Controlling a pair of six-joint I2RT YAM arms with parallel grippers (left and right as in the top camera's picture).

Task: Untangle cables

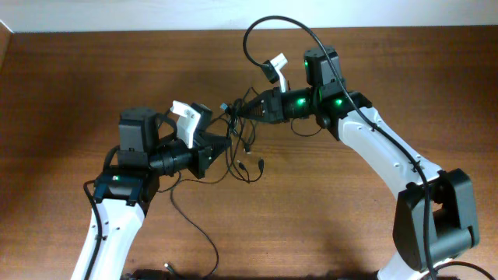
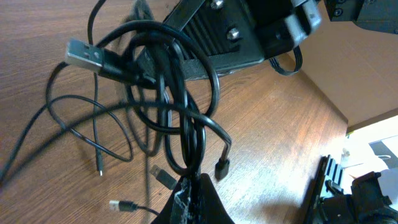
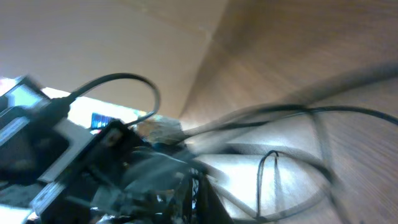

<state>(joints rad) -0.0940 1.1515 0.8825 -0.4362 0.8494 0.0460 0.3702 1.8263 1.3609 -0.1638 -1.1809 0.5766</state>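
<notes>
Brown wooden counter (image 1: 78, 70) fills the overhead view. At the centre of the frame is a knotted bundle of thin black cables (image 1: 243, 152), looped between two arms. From the lower left, the left gripper (image 1: 226, 145) is pinched closed on several strands at the bundle's lower edge. From the upper right, the right gripper (image 1: 236, 110) is closed at the bundle's top; blur hides whether it clamps a strand. A silver-tipped USB plug (image 2: 84, 55) sticks out at the upper left of the left wrist view.

Tangled cables (image 1: 246, 155) block the middle; the table (image 1: 78, 70) lies open toward the far-left corner
</notes>
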